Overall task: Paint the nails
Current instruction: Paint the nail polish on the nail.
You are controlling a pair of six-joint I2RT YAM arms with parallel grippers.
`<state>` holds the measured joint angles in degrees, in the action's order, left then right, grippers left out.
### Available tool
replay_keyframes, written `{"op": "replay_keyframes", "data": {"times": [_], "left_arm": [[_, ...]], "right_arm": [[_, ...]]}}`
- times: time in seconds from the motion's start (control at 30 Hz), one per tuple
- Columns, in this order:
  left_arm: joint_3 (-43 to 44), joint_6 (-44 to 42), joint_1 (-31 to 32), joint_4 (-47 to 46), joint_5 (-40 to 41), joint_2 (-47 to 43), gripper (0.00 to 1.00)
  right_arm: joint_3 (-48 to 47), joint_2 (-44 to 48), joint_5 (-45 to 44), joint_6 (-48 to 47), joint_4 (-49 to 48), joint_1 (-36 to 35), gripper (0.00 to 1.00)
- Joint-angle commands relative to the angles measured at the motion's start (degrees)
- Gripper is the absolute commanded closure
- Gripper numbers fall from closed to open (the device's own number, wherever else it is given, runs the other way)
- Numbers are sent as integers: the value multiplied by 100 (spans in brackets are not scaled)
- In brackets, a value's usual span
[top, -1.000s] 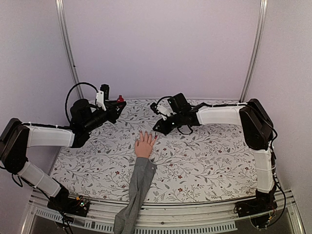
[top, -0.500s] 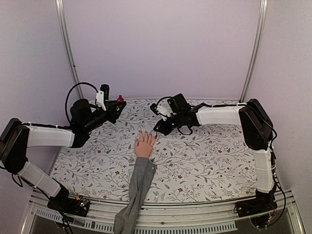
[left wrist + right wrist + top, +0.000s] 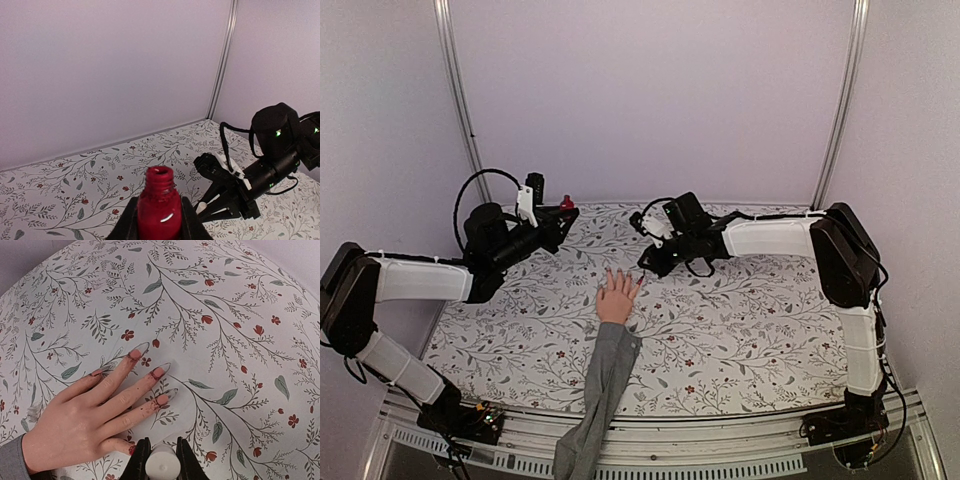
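The peach mannequin hand (image 3: 616,298) lies flat on the floral cloth, fingers spread toward the back. In the right wrist view the hand (image 3: 85,415) shows long clear nails (image 3: 163,368) with red smears at their bases. My right gripper (image 3: 161,449) is shut on a white brush cap (image 3: 162,467), just beside the little finger; the brush tip is hidden. From above, the right gripper (image 3: 647,262) hovers just right of the fingertips. My left gripper (image 3: 159,205) is shut on an uncapped red polish bottle (image 3: 159,215), held upright at the back left (image 3: 566,203).
A grey sleeve (image 3: 600,385) runs from the hand to the near table edge. Lilac walls and two metal posts (image 3: 460,100) close in the back and sides. The right arm (image 3: 270,155) shows in the left wrist view.
The right gripper has drawn slightly back from the fingertips, toward the right. The left arm and the bottle have not moved.
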<state>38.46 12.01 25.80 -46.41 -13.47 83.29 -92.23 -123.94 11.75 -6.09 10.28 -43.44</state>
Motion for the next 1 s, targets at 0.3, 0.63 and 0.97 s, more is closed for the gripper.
{"op": "replay_keyframes", "data": {"times": [0.3, 0.63, 0.97], "left_arm": [[-61, -80, -70, -183, -5, -133, 100], [-23, -199, -46, -66, -214, -214, 100], [-14, -421, 237, -179, -620, -352, 100]], "right_arm": [[199, 702, -345, -42, -36, 140, 100], [648, 1527, -165, -31, -286, 325, 100], [1079, 2541, 256, -76, -374, 354, 100]]}}
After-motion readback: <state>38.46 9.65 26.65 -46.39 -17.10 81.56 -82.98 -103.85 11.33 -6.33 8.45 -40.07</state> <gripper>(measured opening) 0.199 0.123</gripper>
